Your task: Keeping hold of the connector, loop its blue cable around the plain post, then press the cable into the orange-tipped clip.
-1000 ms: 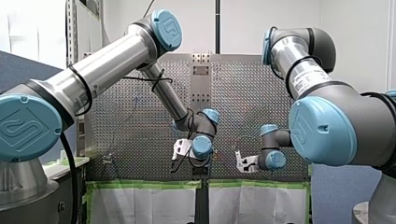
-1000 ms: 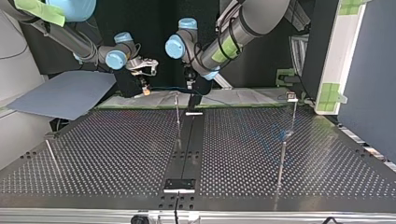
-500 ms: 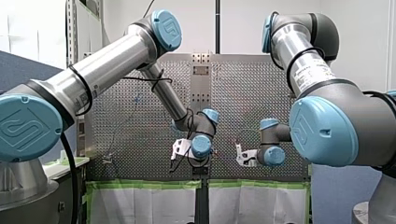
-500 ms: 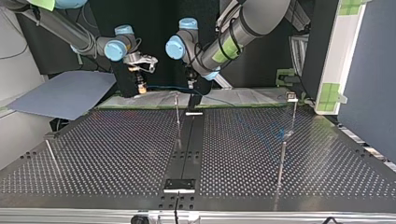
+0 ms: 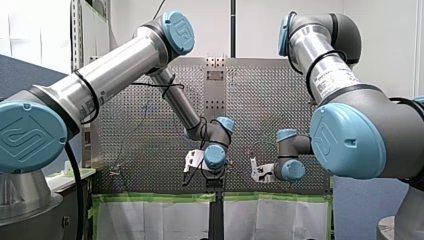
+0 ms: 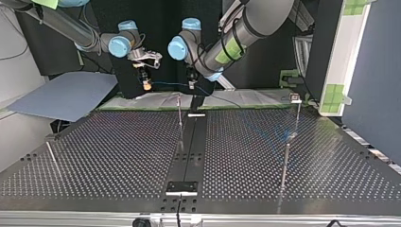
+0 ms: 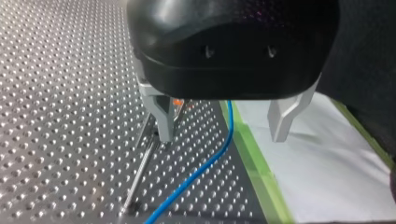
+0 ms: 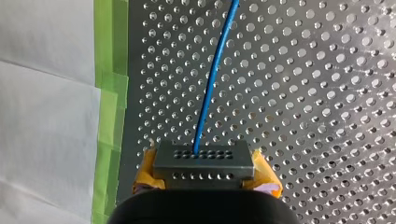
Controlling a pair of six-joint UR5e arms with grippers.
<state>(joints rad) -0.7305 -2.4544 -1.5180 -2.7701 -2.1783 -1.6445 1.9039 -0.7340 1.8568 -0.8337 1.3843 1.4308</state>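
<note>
Our right gripper [image 8: 206,169] pinched the connector [image 8: 204,161], its blue cable [image 8: 212,79] running ahead; our left gripper [image 7: 222,134], spread, straddled it, half-hiding the orange-tipped clip [image 7: 178,101].

A plain white wall [image 5: 260,25] rises beyond the perforated metal table [image 5: 250,100]; green-taped white sheeting [image 5: 150,220] borders the table's near edge.

You get only a sliver of the orange tip [image 7: 178,102] behind a left gripper [image 7: 222,136] finger; the blue cable [image 7: 205,165] vanishes under that gripper's housing, and the right gripper [image 8: 205,170] hides the connector [image 8: 203,157]'s near end
</note>
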